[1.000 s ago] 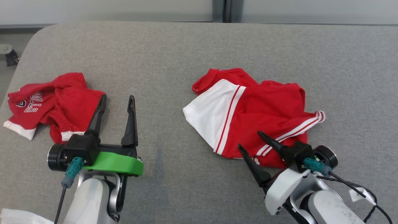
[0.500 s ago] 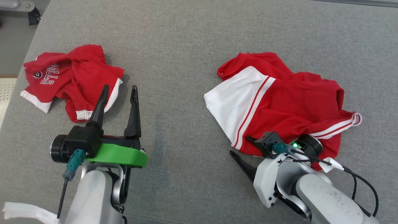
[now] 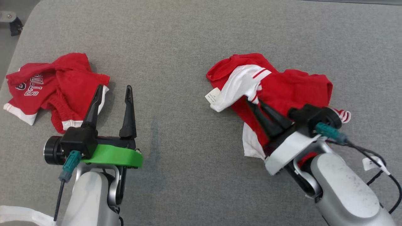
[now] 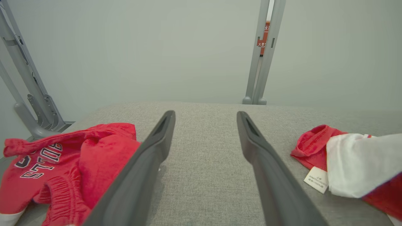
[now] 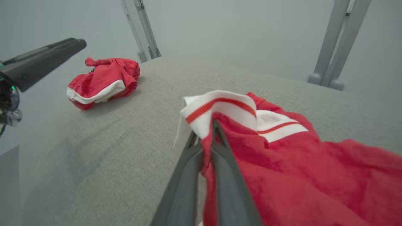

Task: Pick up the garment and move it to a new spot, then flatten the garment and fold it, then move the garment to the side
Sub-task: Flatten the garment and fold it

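The red garment [image 3: 295,86] with white panels and red stripes lies bunched on the right of the grey padded surface [image 3: 188,40]. My right gripper [image 3: 252,101] is shut on a fold of it near the white striped panel and holds that part lifted; in the right wrist view the fingers [image 5: 220,157] pinch red cloth [image 5: 298,175] under the white striped edge. A white label [image 3: 213,94] hangs from the garment's left end. My left gripper [image 3: 113,89] stands open and empty, fingers [image 4: 150,157] spread over bare fabric.
A second crumpled red garment [image 3: 47,91] with white lettering lies at the far left, just beside my left gripper's left finger. The surface's left edge [image 3: 19,40] is close to it. Grey metal posts [image 4: 263,62] stand behind the surface.
My right gripper has shut on the garment's near edge and lifted it, bunching the flat white panel into folds. The head camera has shifted. The left gripper stays open.
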Robot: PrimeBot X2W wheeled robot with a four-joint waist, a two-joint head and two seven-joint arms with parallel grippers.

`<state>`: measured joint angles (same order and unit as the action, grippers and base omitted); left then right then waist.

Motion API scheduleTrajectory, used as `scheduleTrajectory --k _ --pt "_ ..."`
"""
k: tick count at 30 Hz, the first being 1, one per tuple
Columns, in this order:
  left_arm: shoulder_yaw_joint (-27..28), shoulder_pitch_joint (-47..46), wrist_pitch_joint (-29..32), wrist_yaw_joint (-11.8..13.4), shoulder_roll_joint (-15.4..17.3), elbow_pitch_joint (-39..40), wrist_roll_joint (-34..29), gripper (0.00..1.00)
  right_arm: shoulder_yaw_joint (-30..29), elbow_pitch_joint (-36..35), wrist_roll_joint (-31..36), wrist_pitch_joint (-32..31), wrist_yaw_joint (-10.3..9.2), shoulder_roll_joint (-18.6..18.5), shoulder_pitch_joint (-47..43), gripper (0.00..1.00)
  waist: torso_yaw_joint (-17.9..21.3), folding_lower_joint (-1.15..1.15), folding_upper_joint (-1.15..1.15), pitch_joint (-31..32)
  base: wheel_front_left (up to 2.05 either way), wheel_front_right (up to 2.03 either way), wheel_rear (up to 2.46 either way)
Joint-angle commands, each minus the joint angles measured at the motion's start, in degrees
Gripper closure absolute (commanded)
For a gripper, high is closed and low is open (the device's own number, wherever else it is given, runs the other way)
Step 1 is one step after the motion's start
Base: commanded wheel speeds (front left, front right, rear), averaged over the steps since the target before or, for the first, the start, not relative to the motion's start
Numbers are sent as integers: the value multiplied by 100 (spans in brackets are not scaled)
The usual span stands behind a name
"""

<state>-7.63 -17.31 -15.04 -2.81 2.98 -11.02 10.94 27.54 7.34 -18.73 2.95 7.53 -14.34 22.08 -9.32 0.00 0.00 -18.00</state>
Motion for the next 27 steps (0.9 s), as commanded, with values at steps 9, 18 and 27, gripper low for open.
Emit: scheduleTrajectory --k 9,18,27 --pt "117 123 -20 -79 69 -42 -159 0 -2512 -159 48 418 -8 554 -712 100 623 0 0 220 0 0 0" --pt "155 116 -20 -99 85 -54 -218 0 -4124 105 83 445 -7 945 -1255 0 874 0 0 172 0 0 0" --pt "229 241 -20 -58 77 -114 -238 0 -3705 -468 667 947 -7 689 -1388 0 901 0 0 337 0 0 0"
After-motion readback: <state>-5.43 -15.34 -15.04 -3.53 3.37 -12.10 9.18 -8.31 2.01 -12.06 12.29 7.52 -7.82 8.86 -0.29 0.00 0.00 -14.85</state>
